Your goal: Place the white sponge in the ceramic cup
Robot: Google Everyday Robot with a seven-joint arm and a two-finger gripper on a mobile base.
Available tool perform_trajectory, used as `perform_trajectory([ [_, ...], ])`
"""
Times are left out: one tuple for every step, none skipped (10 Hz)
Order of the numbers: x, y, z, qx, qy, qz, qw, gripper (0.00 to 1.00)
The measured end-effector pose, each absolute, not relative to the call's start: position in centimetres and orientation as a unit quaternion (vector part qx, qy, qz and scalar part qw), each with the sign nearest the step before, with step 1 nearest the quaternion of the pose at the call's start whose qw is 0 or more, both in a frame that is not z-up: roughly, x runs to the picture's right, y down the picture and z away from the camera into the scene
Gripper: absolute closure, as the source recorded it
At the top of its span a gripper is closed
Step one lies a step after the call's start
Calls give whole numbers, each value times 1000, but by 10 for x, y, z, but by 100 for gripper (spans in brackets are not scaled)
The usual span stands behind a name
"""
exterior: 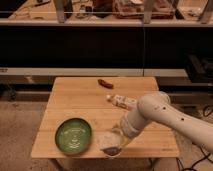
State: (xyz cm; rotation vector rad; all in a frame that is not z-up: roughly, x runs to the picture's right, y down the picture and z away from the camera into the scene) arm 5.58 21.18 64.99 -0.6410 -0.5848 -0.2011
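Observation:
The ceramic cup [111, 150] stands near the front edge of the wooden table [75, 100], just right of the green plate. Its inside looks dark from here. My gripper [118, 139] reaches in from the right and hangs low, right over the cup. A pale off-white block, the white sponge [103, 139], shows at the gripper's tip on the cup's left rim. I cannot tell whether it is held or resting on the cup.
A green round plate [74, 135] lies at the front left. A long white printed bottle [121, 101] lies mid-table behind my arm. A small reddish-brown object [105, 83] lies near the far edge. Dark shelving stands behind the table.

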Motion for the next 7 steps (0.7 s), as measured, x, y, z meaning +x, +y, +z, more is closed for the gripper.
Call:
perform_trajectory([
  [57, 212, 651, -310, -281, -97, 903, 39],
  [58, 213, 652, -310, -277, -97, 904, 39],
  [59, 214, 653, -312, -276, -96, 904, 39],
  [60, 214, 653, -313, -275, -96, 904, 39],
  [61, 215, 654, -315, -274, -94, 904, 39],
  [63, 213, 654, -316, -276, -92, 903, 39],
  [65, 211, 654, -317, -278, -90, 902, 39],
])
